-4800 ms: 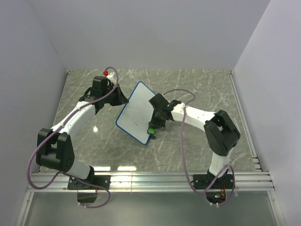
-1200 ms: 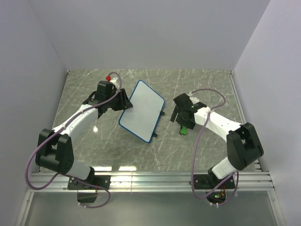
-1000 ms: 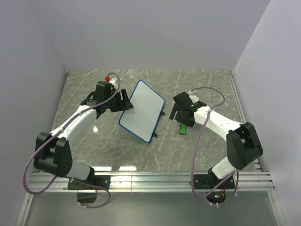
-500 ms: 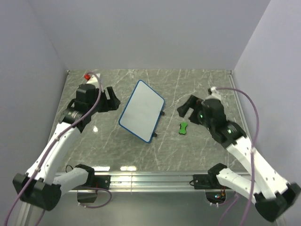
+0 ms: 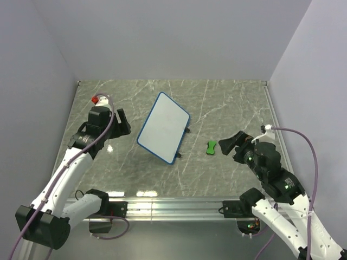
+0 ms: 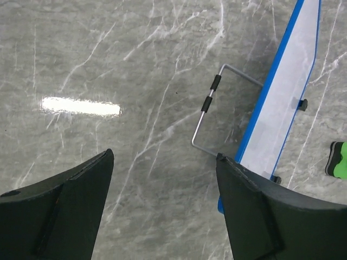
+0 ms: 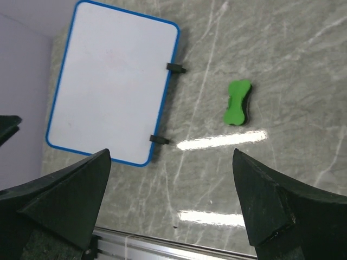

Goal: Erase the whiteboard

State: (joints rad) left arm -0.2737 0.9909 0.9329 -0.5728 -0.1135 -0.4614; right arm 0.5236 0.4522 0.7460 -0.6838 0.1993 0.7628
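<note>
1. Slightly left of centre on the grey marbled table (image 5: 233, 103), the whiteboard (image 5: 163, 128) sat skewed. One corner pointed toward the back wall and the opposite corner toward the arm bases.
2. Its blue rim enclosed a face that read as plain white from above and from the right wrist camera (image 7: 111, 81). That camera also caught a very faint pinkish tint near the upper part, too slight to identify.
3. Two small dark clips (image 7: 174, 67) stuck out from the board's right-hand long edge, one near each end.
4. From the left wrist camera the board (image 6: 282, 103) appeared steeply foreshortened. A bent wire stand (image 6: 209, 108) with two dark sleeves on its outer bar reached from the board's edge over the table.
5. The green bow-shaped eraser (image 5: 211, 147) lay flat on the table to the right of the board, near it but not touching, with nothing gripping it. It also showed in the right wrist view (image 7: 237, 102) and at the edge of the left wrist view (image 6: 338, 160).
6. The left gripper (image 5: 120, 122) hung to the left of the board, apart from it. Its fingers were spread wide with only bare table between them (image 6: 164, 157).
7. The right gripper (image 5: 230, 143) hung just right of the eraser without touching it. Its fingers were likewise spread and empty (image 7: 171, 154).
</note>
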